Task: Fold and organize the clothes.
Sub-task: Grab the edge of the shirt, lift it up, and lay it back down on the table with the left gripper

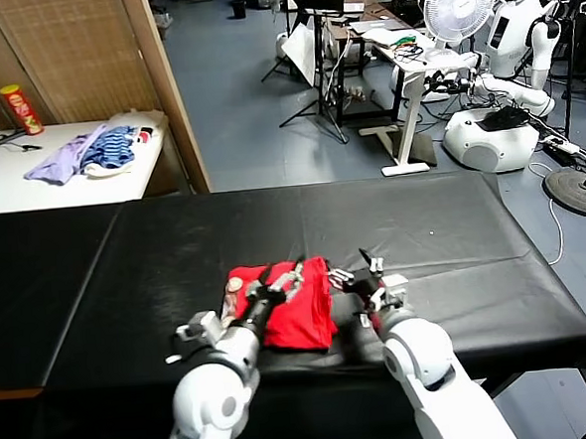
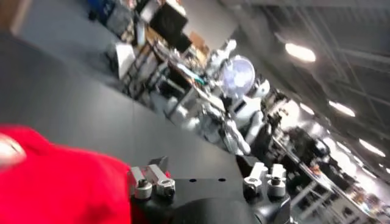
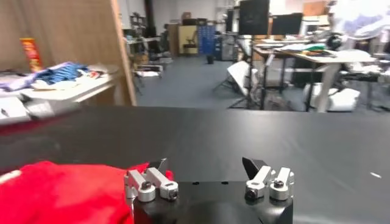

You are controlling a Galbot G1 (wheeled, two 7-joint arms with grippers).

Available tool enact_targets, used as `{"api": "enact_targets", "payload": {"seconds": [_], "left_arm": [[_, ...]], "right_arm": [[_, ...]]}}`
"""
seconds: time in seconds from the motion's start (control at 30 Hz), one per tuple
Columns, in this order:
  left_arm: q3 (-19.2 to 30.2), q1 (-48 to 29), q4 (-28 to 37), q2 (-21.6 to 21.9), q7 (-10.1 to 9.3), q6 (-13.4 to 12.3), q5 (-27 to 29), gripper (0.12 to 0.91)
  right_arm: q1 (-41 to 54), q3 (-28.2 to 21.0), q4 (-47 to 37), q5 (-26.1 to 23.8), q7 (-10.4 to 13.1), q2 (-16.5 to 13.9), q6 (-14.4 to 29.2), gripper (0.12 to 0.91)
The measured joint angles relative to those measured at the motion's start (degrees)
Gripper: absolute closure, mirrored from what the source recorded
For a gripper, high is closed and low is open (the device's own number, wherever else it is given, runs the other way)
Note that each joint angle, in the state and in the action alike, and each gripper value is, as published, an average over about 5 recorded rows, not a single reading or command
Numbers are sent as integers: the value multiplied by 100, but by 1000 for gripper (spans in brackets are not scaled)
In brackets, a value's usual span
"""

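the left gripper (image 1: pixel 282 280) hangs released over the bright red cotton t-shirt (image 1: pixel 297 314), which lies folded into a compact block near the front edge of the black-covered table (image 1: pixel 453 240). right gripper (image 1: pixel 361 270) waits released just beside it. folding looks nearly finished; tidying may remain.

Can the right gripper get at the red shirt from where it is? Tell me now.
Probably yes. The right gripper stands open just beside the red shirt at its right edge, with only bare black table between them. The left gripper is over the shirt, so they may crowd.
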Motion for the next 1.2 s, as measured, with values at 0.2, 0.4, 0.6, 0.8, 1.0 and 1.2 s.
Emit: {"api": "enact_targets", "payload": {"seconds": [0.2, 0.4, 0.6, 0.8, 1.0, 1.2], "left_arm": [[-443, 196, 119, 279, 49, -55, 168, 232], [-690, 272, 294, 320, 118, -148, 184, 232], [-866, 266, 566, 275, 181, -189, -334, 232], [-901, 336, 739, 222, 86, -78, -1070, 232], [-899, 386, 835, 122, 49, -48, -1413, 232], [-905, 401, 859, 98, 20, -80, -1469, 419]], "right_arm": [[18, -414, -485, -1477, 167, 114, 104, 227], [24, -448, -731, -1825, 350, 260, 500, 227], [-53, -181, -323, -849, 352, 233, 714, 227], [-223, 129, 327, 146, 334, 89, 653, 227], [-331, 289, 634, 415, 326, 51, 691, 227], [-386, 362, 716, 458, 326, 78, 703, 227]]}}
